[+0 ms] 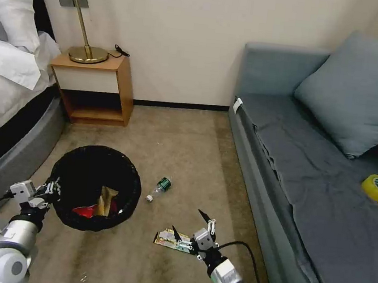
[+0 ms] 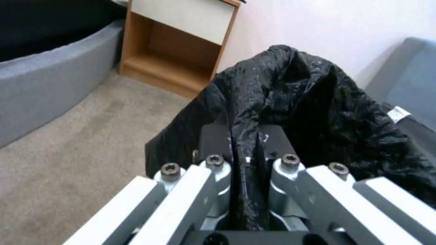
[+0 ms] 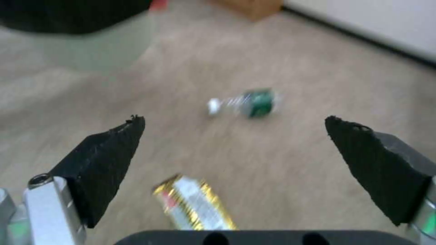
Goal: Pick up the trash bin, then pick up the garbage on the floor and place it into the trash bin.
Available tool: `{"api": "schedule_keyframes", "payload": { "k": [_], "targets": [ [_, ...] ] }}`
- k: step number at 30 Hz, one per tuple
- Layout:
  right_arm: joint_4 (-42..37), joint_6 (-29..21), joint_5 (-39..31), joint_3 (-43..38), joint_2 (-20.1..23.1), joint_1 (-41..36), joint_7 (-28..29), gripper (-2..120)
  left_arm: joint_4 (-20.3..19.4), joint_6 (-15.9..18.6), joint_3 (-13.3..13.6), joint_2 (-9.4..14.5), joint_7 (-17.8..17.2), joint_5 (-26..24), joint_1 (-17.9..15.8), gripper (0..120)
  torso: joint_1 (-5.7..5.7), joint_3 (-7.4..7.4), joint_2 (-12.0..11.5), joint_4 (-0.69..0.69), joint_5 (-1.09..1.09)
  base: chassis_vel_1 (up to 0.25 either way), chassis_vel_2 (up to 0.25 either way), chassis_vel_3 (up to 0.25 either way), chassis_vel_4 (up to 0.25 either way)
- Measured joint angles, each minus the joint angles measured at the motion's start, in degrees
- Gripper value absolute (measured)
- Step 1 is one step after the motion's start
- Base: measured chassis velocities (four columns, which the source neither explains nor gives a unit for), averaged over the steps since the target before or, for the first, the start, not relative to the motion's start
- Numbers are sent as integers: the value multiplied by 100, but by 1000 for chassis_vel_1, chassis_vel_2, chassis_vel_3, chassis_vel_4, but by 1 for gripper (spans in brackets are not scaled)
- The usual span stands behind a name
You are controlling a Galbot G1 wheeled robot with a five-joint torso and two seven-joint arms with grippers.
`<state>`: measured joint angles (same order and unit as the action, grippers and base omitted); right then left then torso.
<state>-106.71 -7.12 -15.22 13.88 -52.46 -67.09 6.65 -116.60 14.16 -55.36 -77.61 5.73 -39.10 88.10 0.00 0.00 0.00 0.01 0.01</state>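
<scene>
1. The trash bin (image 1: 95, 188) is held up off the carpet at near left, with two pieces inside: a red carton (image 1: 83, 211) and brown paper (image 1: 106, 199).
2. The left gripper (image 1: 54, 189) has its jaws clenched on the bin's black bag rim.
3. Two pieces lie on the floor: a bottle (image 1: 159, 188) just right of the bin, and a snack wrapper (image 1: 167, 239) nearer.
4. The right gripper (image 1: 189, 225) hovers above the wrapper, jaws released and spread wide.
5. One nightstand (image 1: 96, 87) stands far left; one sofa (image 1: 312, 172) lines the right.

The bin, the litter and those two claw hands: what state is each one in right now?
Trash bin: upright, rim pinched by left gripper; red carton and brown paper inside.
Bottle: lying on carpet.
Snack wrapper: flat on carpet.
Right gripper: open above wrapper.
</scene>
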Motion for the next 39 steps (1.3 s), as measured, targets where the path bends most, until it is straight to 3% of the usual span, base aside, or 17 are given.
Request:
{"api": "schedule_keyframes", "payload": {
  "k": [4,7,11,20,26,39],
  "targets": [
    [171,-220,-424,209,136,401,-321,100,12,0,33,7,18,8,-13,6,0,0,0,-1,0,0,0,0,0],
    [992,-755,-1210,1080,287,1709,-1326,100,16,-3,151,-42,32,83,-86,6,0,0,0,-1,0,0,0,0,0],
    [1489,-1086,-1647,1561,254,2363,-1864,100,11,-3,196,-49,25,130,-124,6,0,0,0,0,-1,0,0,0,0],
    [3432,-1050,-1869,2400,-300,3343,-2992,100,-72,-2,141,-39,30,22,-109,6,0,0,-1,0,0,0,0,0,0],
    [3720,-1090,-1985,2517,-425,3500,-3224,100,-51,-4,107,-45,82,6,-96,6,0,0,0,0,-1,0,0,0,0],
    [3840,-1078,-1808,2469,-652,3356,-3078,100,-10,-62,115,-54,190,17,-51,6,0,0,-1,-1,-1,0,0,0,0]
  ]
}}
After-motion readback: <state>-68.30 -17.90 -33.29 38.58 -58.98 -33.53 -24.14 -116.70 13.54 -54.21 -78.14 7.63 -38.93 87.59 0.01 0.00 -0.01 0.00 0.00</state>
